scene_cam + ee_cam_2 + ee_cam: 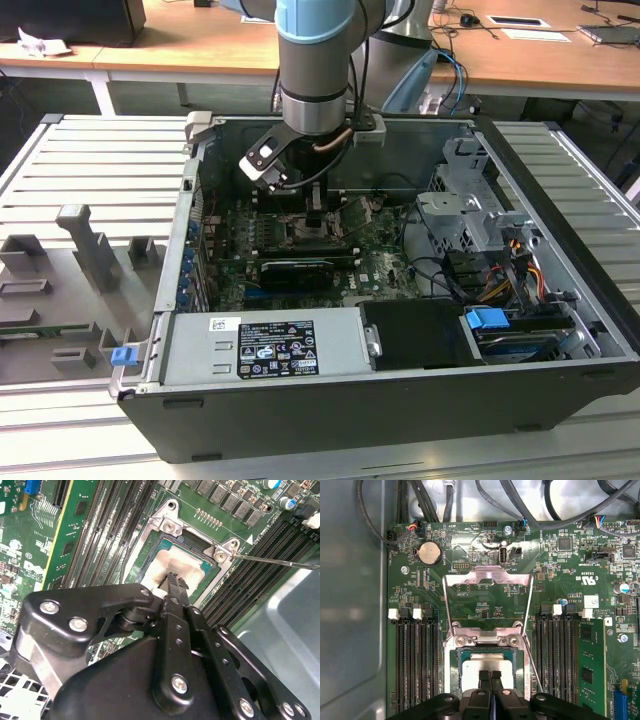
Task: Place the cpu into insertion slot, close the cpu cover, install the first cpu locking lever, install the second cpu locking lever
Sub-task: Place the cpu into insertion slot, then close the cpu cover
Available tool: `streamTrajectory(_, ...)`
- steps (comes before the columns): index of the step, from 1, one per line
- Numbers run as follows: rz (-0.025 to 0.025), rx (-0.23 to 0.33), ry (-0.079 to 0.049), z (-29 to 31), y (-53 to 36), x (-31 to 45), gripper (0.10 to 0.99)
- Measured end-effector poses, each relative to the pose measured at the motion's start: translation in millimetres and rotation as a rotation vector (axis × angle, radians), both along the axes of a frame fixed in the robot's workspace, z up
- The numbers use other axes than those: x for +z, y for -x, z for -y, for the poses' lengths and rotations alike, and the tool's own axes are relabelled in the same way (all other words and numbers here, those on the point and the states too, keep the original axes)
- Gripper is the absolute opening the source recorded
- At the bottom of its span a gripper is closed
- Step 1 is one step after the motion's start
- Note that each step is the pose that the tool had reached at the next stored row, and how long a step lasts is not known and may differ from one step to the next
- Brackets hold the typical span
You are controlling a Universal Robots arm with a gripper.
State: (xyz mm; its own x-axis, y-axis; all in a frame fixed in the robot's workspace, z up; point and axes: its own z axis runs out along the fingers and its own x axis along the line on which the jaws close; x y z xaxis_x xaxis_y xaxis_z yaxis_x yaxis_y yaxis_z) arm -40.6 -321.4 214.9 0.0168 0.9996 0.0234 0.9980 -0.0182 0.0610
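Standing by the ribbed grey metal worktop (80, 170), I look into the open black computer case (400, 420), where the arm's black gripper (490, 673) reaches down over the green motherboard (470, 545). Its jaws are pressed together and pinch nothing. Their tips are at the small flat square silvery-beige cpu (487, 665), which lies in the dark square insertion slot (457, 667) between banks of long black memory slots (417, 665). The thin silvery cpu cover (487, 575), a frame with a large central cut-out, is swung open on its hinge away from the socket. A thin wire locking lever (532, 667) slants just beside the socket. To my eye the chip is placed and the cover is not yet closed. The danger, as I judge it, is pressure: if the tips bear down on a chip sitting slightly askew, the contacts under it could bend. The jaws are also close enough to the wire lever and the cover's hinge to snag either. I cannot tell whether the tips touch the chip's face or hover just over it. The gripper's own body hides the near edge of chip and socket in both wrist views, so I cannot say whether the chip sits level all round. In the exterior view the arm blocks the socket.
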Motion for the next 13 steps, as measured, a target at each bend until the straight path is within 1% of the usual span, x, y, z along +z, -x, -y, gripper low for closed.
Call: streamTrajectory(13,-0.0001,0.0,0.0,0.0,0.0,5.1,0.106)
